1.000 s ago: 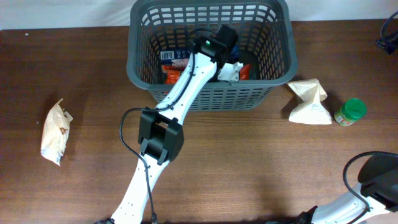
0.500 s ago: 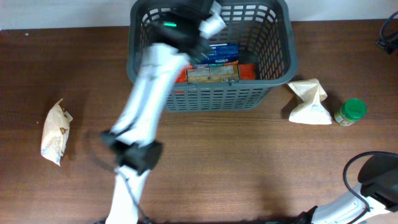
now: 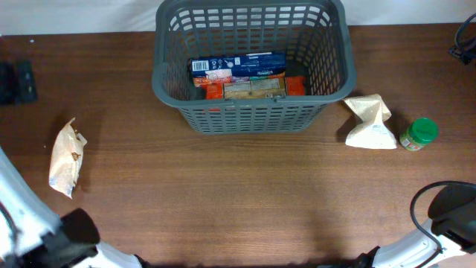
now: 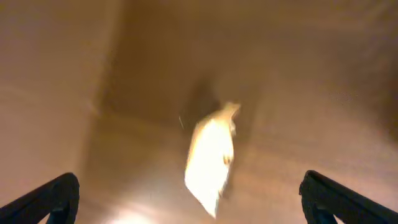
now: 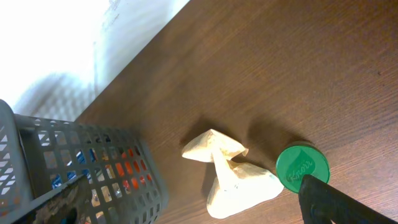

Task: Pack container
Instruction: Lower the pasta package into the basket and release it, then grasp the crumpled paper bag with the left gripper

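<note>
The container (image 3: 251, 119), a dark grey lattice basket, stands at the back middle of the table. A blue box (image 3: 238, 65) and an orange box (image 3: 253, 88) lie in it. My left gripper (image 4: 189, 180) is open and empty, its view blurred, hovering over a pale snack bag (image 4: 211, 155). That bag (image 3: 67, 158) lies at the table's left. In the overhead view the left gripper (image 3: 16, 80) is a dark blur at far left. My right gripper (image 5: 189, 193) is open and empty, above a cream bag (image 5: 233, 177) and a green-lidded jar (image 5: 302, 167), with the container (image 5: 81, 168) to its left.
The cream bag (image 3: 370, 123) and the green-lidded jar (image 3: 420, 135) sit right of the basket on the brown wooden table (image 3: 253, 193). My left arm's white link (image 3: 22, 216) crosses the lower left corner. The right arm's base (image 3: 446, 216) is at lower right.
My left arm has pulled out of the basket and swung to the far left. Its gripper opened, and the boxes it covered now show in the basket. The right arm has not moved.
</note>
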`<state>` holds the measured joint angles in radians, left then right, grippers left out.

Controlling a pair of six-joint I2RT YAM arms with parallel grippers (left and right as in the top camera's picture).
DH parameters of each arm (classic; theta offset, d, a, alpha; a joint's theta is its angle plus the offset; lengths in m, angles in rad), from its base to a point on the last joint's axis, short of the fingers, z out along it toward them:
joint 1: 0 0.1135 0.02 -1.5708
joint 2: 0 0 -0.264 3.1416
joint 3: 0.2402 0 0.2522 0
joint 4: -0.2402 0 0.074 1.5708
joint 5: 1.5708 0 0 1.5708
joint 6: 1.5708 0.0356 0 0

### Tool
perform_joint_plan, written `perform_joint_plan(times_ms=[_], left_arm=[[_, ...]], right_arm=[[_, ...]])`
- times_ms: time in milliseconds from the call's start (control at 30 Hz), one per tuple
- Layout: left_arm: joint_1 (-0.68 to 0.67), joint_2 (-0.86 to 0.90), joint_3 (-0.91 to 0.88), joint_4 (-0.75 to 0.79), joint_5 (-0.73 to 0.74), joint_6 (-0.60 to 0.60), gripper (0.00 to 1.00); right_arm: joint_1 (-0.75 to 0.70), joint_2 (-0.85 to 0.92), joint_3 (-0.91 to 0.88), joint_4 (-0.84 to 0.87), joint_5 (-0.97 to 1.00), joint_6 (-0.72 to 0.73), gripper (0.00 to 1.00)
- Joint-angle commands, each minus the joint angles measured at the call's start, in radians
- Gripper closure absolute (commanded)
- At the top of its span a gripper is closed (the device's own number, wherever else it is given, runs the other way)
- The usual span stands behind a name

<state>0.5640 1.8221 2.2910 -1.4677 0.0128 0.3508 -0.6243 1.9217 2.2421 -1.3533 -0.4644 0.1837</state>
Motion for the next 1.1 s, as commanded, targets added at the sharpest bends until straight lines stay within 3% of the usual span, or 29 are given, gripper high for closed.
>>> perform_joint_plan(times_ms=[0, 100, 167, 433, 833, 1067], left_arm=[[0.096, 0.028, -0.274, 0.09, 0.077, 0.01, 0.01], [0.138, 0.046, -0.435, 0.217, 0.077, 0.12, 0.0], [0.15, 0.08, -0.466, 0.25, 0.08, 0.119, 0.0], [0.111, 0.287, -0.467, 0.261, 0.11, 0.119, 0.0], [0.054, 0.414, -0.469, 0.264, -0.126, 0.137, 0.0], [0.054, 0.48, -0.472, 0.248, -0.134, 0.129, 0.11]], right_arm=[[0.002, -0.003, 0.006, 0.003, 0.006, -0.002, 0.01], [0.002, -0.003, 0.006, 0.003, 0.006, -0.002, 0.01], [0.002, -0.003, 0.006, 0.003, 0.006, -0.002, 0.01], [0.002, -0.003, 0.006, 0.003, 0.006, -0.002, 0.01], [0.002, -0.003, 0.006, 0.003, 0.006, -0.002, 0.01], [0.002, -0.003, 0.006, 0.003, 0.006, -0.002, 0.01]])
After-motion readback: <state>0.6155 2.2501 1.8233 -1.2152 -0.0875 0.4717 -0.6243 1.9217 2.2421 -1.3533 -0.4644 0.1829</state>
